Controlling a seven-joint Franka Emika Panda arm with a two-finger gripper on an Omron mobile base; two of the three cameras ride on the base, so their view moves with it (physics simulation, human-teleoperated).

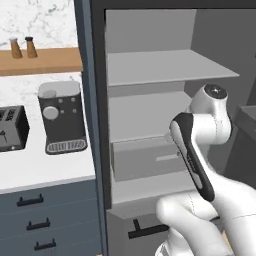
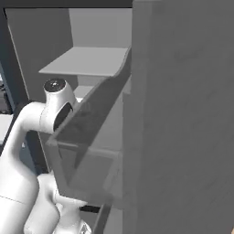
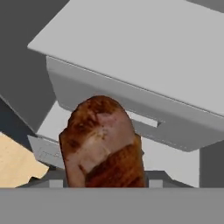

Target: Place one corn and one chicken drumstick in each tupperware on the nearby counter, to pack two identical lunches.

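Note:
A glossy orange-brown chicken drumstick [image 3: 103, 142] rises close before the hand camera, its rounded meaty end up. It covers the spot where my fingertips stand, so the gripper is shut on it and the fingers themselves are hidden. Behind it is the open fridge, with a grey pull-out drawer [image 3: 109, 94] and its handle slot [image 3: 144, 119] under a flat shelf [image 3: 144, 48]. The white counter [image 1: 45, 170] lies to the left of the fridge in the left base view. The corn and the tupperware are out of view.
A coffee machine [image 1: 61, 117] and a toaster [image 1: 12, 127] stand on the counter. The open fridge door with its bin [image 2: 87, 155] looms close on the right. My white arm [image 1: 200, 150] bends in front of the fridge shelves. Wooden floor [image 3: 15, 162] shows below.

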